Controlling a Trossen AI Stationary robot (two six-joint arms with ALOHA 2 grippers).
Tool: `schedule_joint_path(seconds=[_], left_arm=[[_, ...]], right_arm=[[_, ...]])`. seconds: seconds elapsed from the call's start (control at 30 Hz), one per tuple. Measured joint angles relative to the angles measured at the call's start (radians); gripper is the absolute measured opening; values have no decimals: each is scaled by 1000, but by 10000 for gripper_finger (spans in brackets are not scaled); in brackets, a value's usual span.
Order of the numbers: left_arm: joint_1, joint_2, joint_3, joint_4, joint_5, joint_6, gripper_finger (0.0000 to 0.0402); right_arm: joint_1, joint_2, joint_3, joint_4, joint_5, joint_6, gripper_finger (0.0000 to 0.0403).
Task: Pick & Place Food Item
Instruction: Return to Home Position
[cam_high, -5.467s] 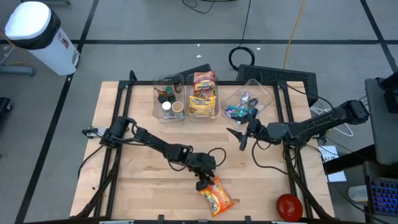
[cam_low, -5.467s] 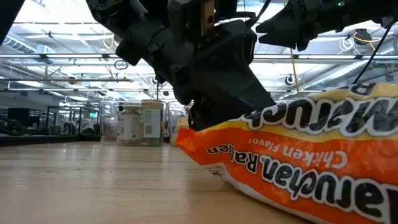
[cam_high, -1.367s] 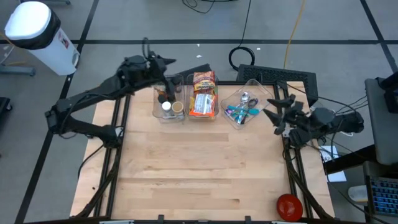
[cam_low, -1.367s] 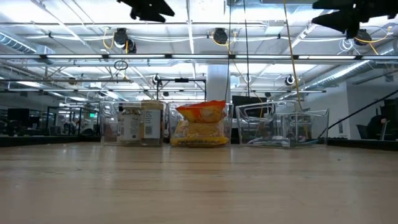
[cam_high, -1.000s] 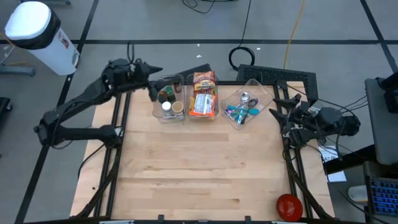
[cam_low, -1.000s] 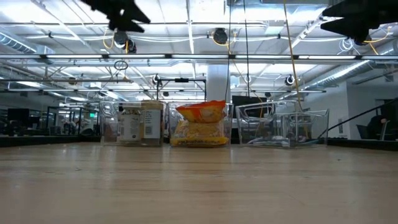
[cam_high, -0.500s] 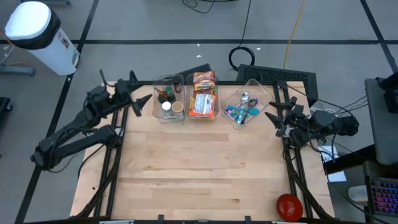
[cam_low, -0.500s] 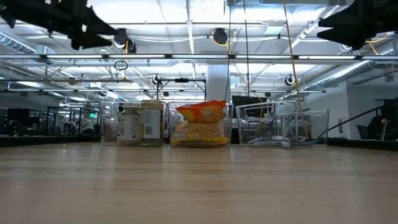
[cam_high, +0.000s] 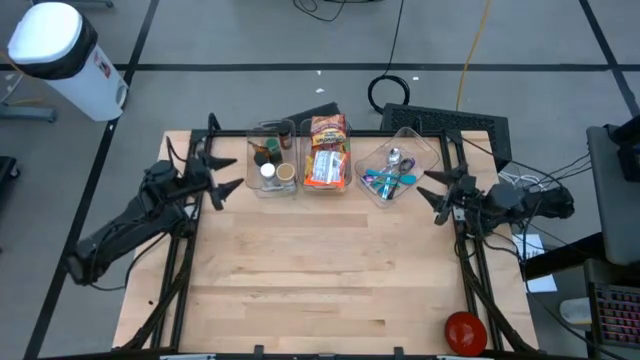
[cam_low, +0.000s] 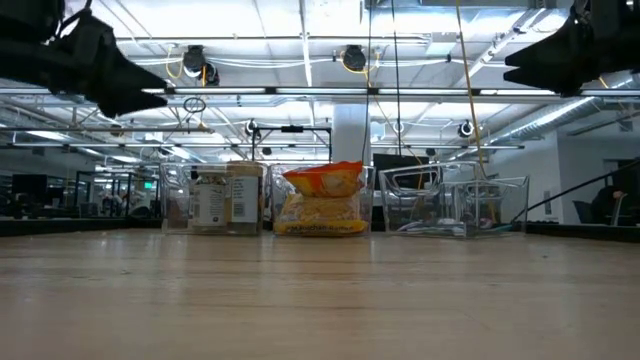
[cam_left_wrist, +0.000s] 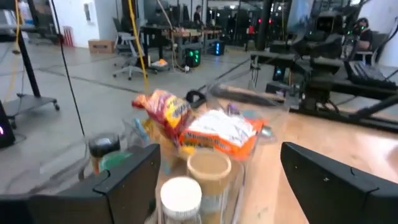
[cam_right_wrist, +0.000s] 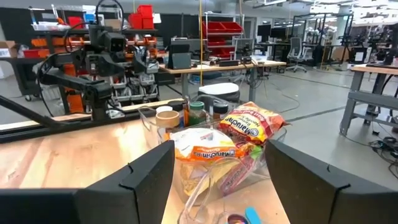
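Orange, red and yellow noodle packs, crinkled, printed, in middle bin, left fingers apart, right fingers apart

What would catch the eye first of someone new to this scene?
Three clear plastic bins in a row at the far edge of the pale wooden table draw the eye, above all the bright orange, red and yellow noodle packs in the middle one. The left end effector and the right end effector hang open and empty, one at each end of that row.
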Motion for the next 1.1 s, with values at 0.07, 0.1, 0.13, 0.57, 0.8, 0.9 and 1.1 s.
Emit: schedule_joint_path(seconds=[0.07,0.1,0.13,0.57,0.8,0.9,1.1], left_arm=[[0,-32,-27,-25,1,0,335],[0,-50,-39,-36,5,0,335],[0,-67,-50,-47,9,0,335],[0,-148,-73,-134,192,-9,335],[0,-148,-73,-106,192,-63,335],[0,-148,-73,-109,192,-97,335],[0,-148,-73,-107,191,-206,335]], right_arm=[[0,0,-9,4,-6,10,242],[0,0,-17,11,-22,11,242],[0,0,-30,30,-39,8,242],[0,-1,-144,209,-166,-62,242],[0,0,-213,250,-181,-66,242],[0,0,-266,345,-180,-76,242],[0,0,-310,423,-179,-111,242]])
